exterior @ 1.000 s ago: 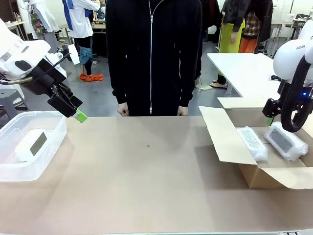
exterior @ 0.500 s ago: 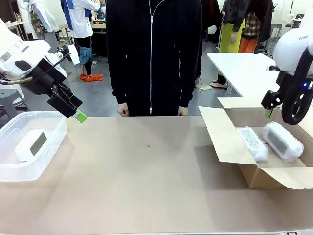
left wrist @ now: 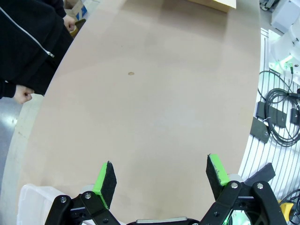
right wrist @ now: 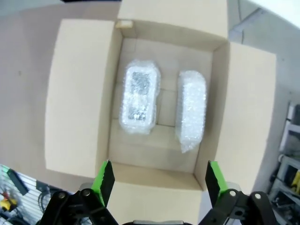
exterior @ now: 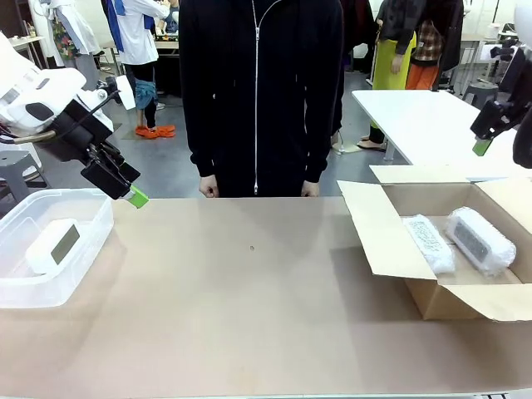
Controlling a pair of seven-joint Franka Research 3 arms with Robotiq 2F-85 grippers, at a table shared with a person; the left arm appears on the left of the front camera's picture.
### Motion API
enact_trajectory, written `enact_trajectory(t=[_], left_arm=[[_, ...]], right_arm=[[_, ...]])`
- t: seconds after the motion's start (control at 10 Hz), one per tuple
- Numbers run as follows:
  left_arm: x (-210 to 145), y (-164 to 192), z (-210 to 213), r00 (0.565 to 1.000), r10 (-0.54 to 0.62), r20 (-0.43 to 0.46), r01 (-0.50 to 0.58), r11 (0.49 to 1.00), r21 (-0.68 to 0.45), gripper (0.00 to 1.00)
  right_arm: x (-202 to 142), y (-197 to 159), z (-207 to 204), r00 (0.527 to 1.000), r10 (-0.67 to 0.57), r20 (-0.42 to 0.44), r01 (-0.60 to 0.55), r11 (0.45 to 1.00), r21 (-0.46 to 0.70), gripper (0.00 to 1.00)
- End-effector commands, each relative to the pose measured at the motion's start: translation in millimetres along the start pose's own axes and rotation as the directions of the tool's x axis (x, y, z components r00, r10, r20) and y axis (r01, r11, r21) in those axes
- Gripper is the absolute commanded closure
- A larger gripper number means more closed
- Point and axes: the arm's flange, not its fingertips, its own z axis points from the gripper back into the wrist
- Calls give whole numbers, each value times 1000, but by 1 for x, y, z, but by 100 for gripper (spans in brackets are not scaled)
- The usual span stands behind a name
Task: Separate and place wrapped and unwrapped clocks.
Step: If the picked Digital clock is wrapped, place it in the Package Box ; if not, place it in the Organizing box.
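The right gripper has risen, open and empty, high above the cardboard box where two wrapped clocks lie side by side, while the left gripper, also open, hovers near the plastic tub holding the bare clock.

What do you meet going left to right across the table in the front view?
Clear plastic bin holding the bare clock → left gripper above the bin's far corner → bare tabletop → open cardboard box → first wrapped clock → second wrapped clock.
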Motion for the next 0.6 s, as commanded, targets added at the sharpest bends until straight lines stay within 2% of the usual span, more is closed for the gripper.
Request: enact_trajectory(t=[0.0,0.5], left_arm=[[-1,-1,0,1000,7,-4,-7,1000,1,0],[-1,-1,0,1000,7,-4,-7,1000,1,0]], right_arm=[[1,-11,-5,999,-34,9,34,999,-3,0],[1,-11,-5,999,-34,9,34,999,-3,0]])
